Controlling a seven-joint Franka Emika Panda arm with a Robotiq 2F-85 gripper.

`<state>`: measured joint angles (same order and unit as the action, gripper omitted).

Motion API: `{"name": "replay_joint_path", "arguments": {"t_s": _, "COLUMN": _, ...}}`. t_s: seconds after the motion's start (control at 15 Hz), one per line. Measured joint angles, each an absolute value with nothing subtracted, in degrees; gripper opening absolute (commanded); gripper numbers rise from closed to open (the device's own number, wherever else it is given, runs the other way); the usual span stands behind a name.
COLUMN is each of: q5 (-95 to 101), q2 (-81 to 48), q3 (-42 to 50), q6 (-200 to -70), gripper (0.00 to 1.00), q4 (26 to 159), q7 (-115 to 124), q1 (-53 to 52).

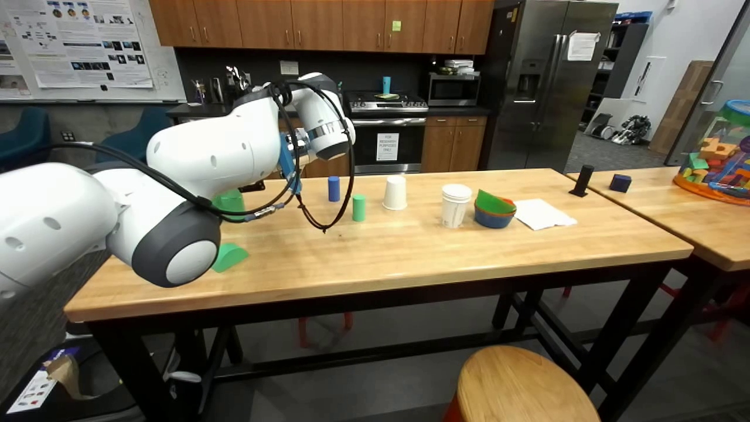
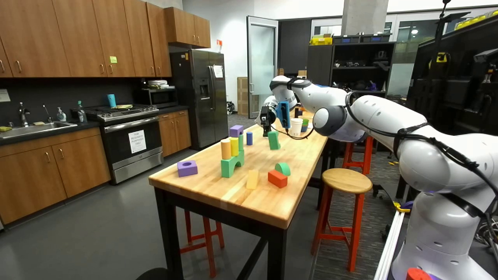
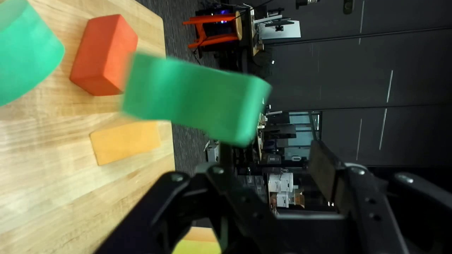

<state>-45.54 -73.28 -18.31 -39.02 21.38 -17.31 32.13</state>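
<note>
My gripper (image 3: 272,155) stands open, with a gap between its fingers and nothing in it. A green block (image 3: 194,98), motion-blurred and slanted, is just beyond the tip of the left finger in the wrist view; whether they touch I cannot tell. In an exterior view the green block (image 2: 273,140) appears tilted below the gripper (image 2: 266,122), and its support is unclear. The arm partly hides the green block (image 1: 228,200) in an exterior view. Nearby on the table lie a red block (image 3: 106,56), a flat orange block (image 3: 125,141) and a half-round green block (image 3: 28,60).
A green arch (image 2: 232,165) carries an orange cylinder (image 2: 226,149) and a yellow cylinder (image 2: 234,147), with a purple arch (image 2: 236,130) above. A blue cylinder (image 1: 333,189), green cylinder (image 1: 358,208), white cups (image 1: 456,206) and bowls (image 1: 493,220) stand farther along the table.
</note>
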Motion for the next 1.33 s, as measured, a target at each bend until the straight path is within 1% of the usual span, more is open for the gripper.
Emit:
{"name": "replay_joint_path", "arguments": {"t_s": 0.07, "q5": -45.5, "q2": -73.3, "q3": -18.3, "q6": -39.0, "gripper": 0.96, "q4": 21.3, "q7": -17.3, "q1": 32.1}}
{"name": "replay_joint_path", "arguments": {"t_s": 0.13, "q5": -45.5, "q2": -73.3, "q3": -18.3, "q6": -38.9, "gripper": 0.99, "q4": 21.2, "q7": -17.3, "q1": 32.1}}
{"name": "replay_joint_path", "arguments": {"t_s": 0.2, "q5": -45.5, "q2": -73.2, "q3": -18.3, "q6": -38.9, "gripper": 0.85, "q4": 21.1, "q7": -17.3, "q1": 32.1}}
{"name": "replay_joint_path", "arguments": {"t_s": 0.33, "q5": -45.5, "q2": -73.1, "q3": -18.3, "q6": -38.5, "gripper": 0.99, "q4": 21.0, "q7": -17.4, "q1": 32.1}}
{"name": "replay_joint_path", "arguments": {"t_s": 0.4, "q5": -45.5, "q2": -73.0, "q3": -18.3, "q6": -38.3, "gripper": 1.00, "q4": 20.9, "q7": -17.4, "q1": 32.1}}
{"name": "replay_joint_path", "arguments": {"t_s": 1.33, "q5": -45.5, "q2": -73.1, "q3": -18.3, "q6": -38.2, "gripper": 1.00, "q4": 21.4, "q7": -17.4, "q1": 32.1}}
